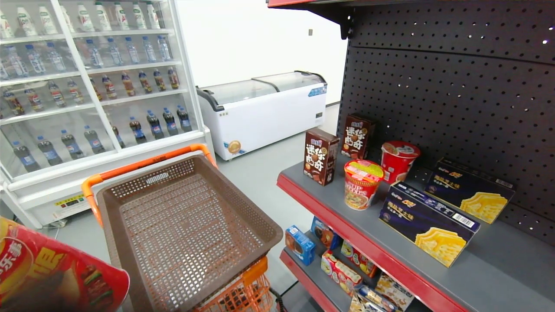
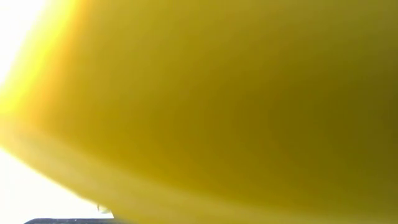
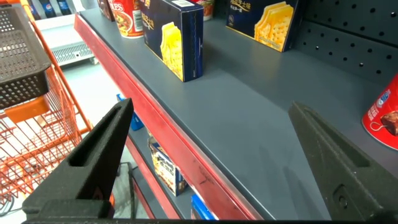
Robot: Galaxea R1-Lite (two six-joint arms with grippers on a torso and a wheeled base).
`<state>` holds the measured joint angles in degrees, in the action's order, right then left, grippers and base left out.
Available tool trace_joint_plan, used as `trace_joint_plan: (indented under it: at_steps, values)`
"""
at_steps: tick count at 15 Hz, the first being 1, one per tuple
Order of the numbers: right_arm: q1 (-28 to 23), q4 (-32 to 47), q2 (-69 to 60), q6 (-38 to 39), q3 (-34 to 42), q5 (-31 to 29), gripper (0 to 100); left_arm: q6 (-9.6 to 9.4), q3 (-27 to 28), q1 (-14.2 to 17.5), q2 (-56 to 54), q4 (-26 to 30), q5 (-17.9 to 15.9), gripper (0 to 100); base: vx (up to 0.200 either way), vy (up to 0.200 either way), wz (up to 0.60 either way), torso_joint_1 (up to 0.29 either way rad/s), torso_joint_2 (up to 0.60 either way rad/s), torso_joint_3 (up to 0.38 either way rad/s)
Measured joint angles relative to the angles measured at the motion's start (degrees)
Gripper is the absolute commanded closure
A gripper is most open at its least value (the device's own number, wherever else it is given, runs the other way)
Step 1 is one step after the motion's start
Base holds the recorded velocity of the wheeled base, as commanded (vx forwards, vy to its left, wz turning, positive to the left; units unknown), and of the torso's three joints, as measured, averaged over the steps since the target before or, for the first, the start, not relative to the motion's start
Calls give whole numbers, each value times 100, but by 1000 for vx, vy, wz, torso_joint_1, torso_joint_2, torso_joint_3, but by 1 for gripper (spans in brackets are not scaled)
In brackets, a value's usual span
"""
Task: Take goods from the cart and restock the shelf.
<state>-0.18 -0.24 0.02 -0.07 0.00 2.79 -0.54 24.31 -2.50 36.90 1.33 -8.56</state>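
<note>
1. Right gripper (image 3: 211,165): its jaws are spread wide and hold nothing. It hangs over a bare stretch of the shelf (image 3: 249,124). A blue cracker box (image 3: 180,37) stands ahead of it, and a red cup (image 3: 384,115) sits just beside one finger (image 3: 336,162).

2. Left gripper: its jaws are partly shut. A yellow surface (image 2: 217,106) lies hard against the left wrist camera. We judge it to be the wall of the potato chip can, and the can to be carried by this arm.

3. Governing relation: the potato chip can is on the left arm's side, so that arm is the nearer one. The shelf lies away to the can's right, beyond the cart basket (image 1: 182,225).

4. Appearance: the potato chip can is red with yellow print and a food picture. Its printed face is tilted toward the head camera. We cannot fix its long axis more closely.
</note>
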Motion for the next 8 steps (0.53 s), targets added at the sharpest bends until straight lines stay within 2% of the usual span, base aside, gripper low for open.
trace_joint_plan:
  at_steps: [6, 8]
  values:
    - [0, 0, 0, 0, 0, -1, 0, -33, -436, 7, -1229, 74, 101, 100, 0, 0, 0, 0, 0, 0]
    - [0, 0, 0, 0, 0, -1, 0, -41, -614, 9, -1526, 77, 304, 100, 0, 0, 0, 0, 0, 0]
